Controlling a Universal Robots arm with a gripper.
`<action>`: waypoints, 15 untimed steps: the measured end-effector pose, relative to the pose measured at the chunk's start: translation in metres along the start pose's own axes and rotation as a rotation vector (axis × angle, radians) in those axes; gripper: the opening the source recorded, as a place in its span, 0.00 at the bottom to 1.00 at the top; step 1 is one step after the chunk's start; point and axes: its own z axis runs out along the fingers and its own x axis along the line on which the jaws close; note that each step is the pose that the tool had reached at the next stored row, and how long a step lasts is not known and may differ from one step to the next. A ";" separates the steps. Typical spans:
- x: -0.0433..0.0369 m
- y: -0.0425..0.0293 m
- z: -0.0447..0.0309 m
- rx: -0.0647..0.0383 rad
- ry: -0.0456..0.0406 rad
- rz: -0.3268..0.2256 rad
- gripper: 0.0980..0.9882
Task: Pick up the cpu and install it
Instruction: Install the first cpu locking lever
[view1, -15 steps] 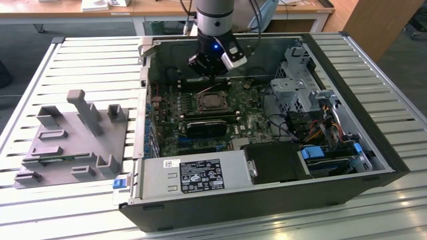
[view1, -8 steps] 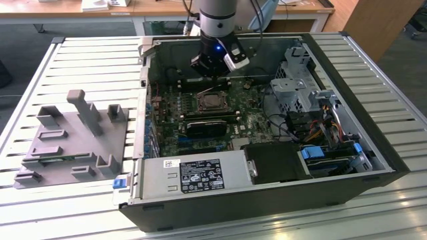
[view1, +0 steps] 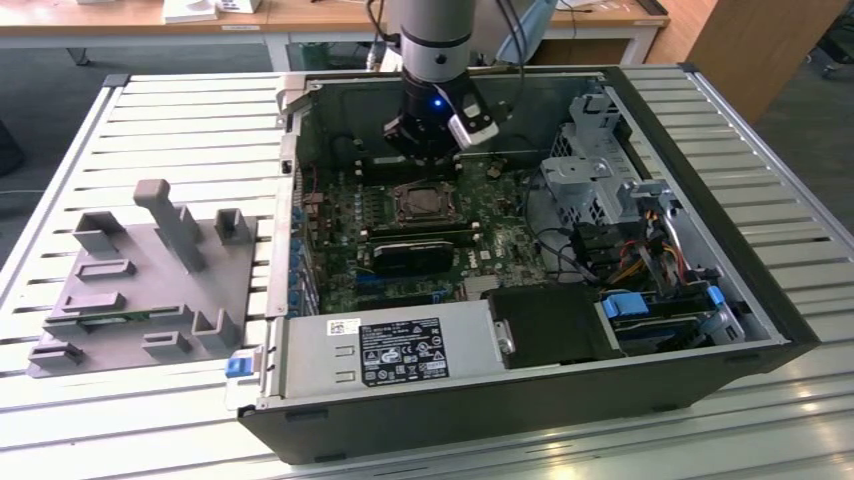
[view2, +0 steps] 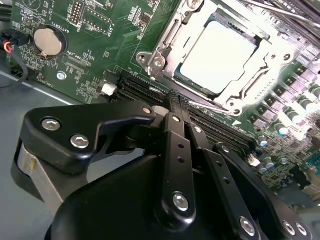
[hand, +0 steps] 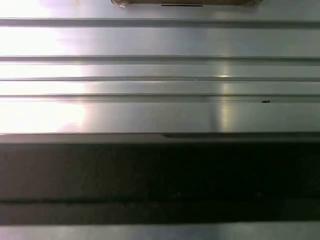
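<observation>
Install step nearing completion: cpu (view2: 217, 57) is sitting in the motherboard socket (view2: 165, 37), gripper (view2: 175, 102) is hovering just beside it, fingers pressed together and empty; socket retention appears unsecured.

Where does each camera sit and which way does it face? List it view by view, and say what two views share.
Exterior view: sits high off the arm and looks down into the open case on the table; the arm and gripper show.
Second wrist view: rides behind the gripper and looks along it at the motherboard, with the cpu in its socket.
First wrist view: faces metal slats above a dark band.
Shared: the exterior and second wrist views both show the gripper and the cpu.
</observation>
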 end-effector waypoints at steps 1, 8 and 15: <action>-0.0003 -0.0001 0.0014 0.000 0.0001 0.000 0.01; -0.0023 -0.0005 0.0074 0.000 0.0003 0.000 0.01; -0.0028 -0.0004 0.0065 0.000 0.0002 0.000 0.01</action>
